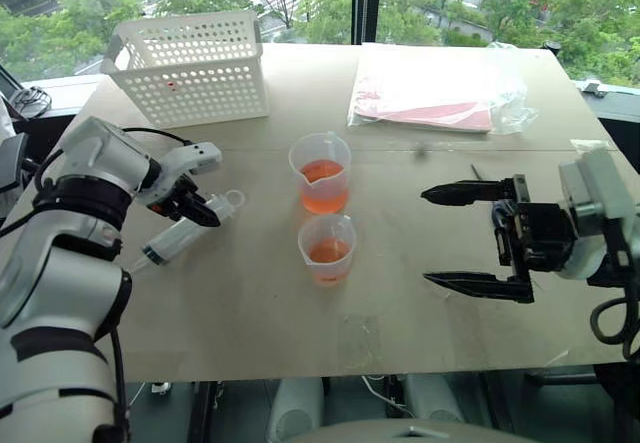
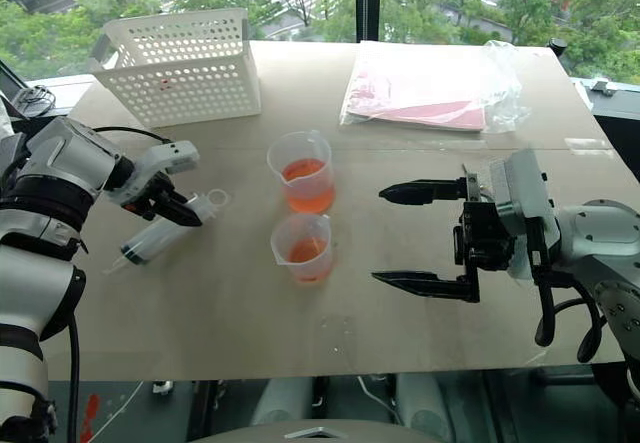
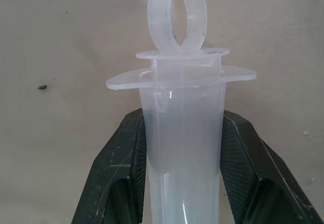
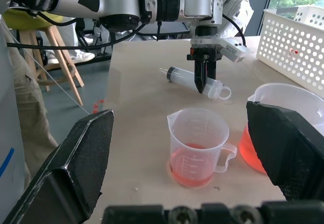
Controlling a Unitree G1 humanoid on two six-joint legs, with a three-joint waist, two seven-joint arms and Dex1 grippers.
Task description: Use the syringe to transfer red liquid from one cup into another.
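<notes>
Head views first: you're right at the start here. Your left pincer (image 1: 197,206) is clamped on the syringe (image 1: 185,232), which lies on the bench (image 1: 250,313) off to the left of the two cups, tip pointing toward you and ring handle toward the cups. Both the beaker (image 1: 322,172) and the small cup (image 1: 327,248) hold red liquid (image 1: 322,171), so you can't tell source from target by looks alone. I'd say nothing's been drawn or moved yet; lifting, dipping, pulling the plunger and squirting are all still ahead. Your right pincer (image 1: 470,236) hangs wide apart and empty, right of the cups. The basket (image 1: 190,66) and a plastic bag (image 1: 435,88) sit at the back.

Left wrist view: this is the one that shows the grip properly, both fingers (image 3: 119,168) pressed against the barrel just below the flange, plunger fully in, barrel looking empty.

Right wrist view: you get the side angle, showing the syringe flat on the bench under the left pincer, not lifted, and the liquid level low in the near cup.
</notes>
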